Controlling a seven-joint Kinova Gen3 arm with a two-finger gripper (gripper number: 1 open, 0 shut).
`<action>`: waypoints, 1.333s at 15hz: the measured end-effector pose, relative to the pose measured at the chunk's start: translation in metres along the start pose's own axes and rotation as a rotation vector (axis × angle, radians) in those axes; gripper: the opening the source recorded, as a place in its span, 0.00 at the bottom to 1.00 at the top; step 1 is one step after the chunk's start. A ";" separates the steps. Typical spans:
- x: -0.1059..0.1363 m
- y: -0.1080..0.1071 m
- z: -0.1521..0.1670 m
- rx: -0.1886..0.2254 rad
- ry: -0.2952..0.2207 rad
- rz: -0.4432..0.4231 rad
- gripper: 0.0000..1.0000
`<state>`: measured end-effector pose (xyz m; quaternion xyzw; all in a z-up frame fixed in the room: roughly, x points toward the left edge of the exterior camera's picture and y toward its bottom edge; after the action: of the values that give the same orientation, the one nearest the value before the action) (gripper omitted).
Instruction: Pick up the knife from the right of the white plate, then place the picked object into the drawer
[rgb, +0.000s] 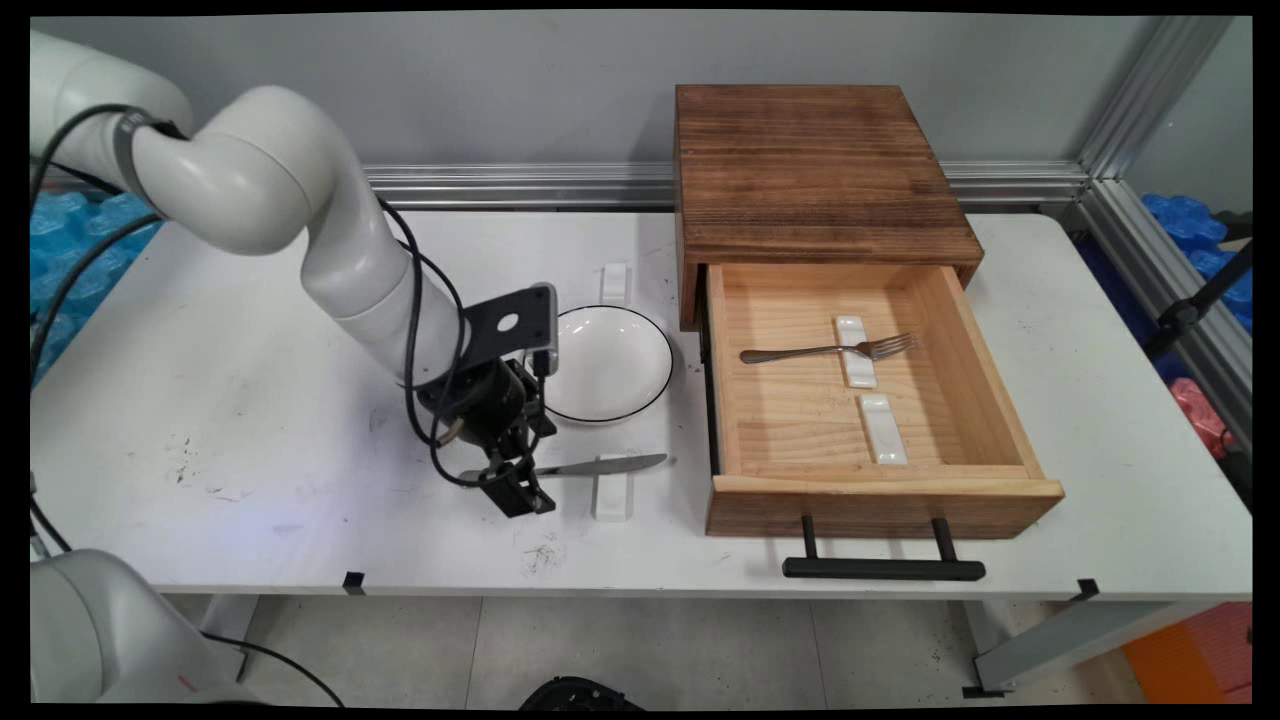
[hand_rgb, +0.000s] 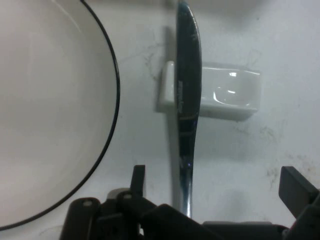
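A metal knife (rgb: 600, 466) (hand_rgb: 187, 90) lies on the table in front of the plate, its blade resting across a small white rest (rgb: 610, 497) (hand_rgb: 230, 92). My gripper (rgb: 515, 490) (hand_rgb: 216, 177) is low over the knife's handle end, open, with one finger on each side of the handle and not closed on it. The white black-rimmed plate (rgb: 610, 362) (hand_rgb: 50, 100) sits just behind the knife, empty.
A wooden box (rgb: 810, 170) stands at the back right with its drawer (rgb: 880, 490) pulled out. Inside lie a fork (rgb: 830, 349) across a white rest (rgb: 855, 350) and a second rest (rgb: 883, 428). Another white rest (rgb: 614, 281) lies behind the plate.
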<state>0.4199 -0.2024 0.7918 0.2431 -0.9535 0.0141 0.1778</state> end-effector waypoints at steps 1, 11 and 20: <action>0.000 0.000 0.003 0.002 0.001 -0.005 1.00; 0.002 0.000 0.020 0.009 0.006 -0.027 1.00; 0.003 -0.002 0.024 0.016 0.009 -0.029 0.00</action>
<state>0.4108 -0.2085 0.7697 0.2585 -0.9488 0.0203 0.1802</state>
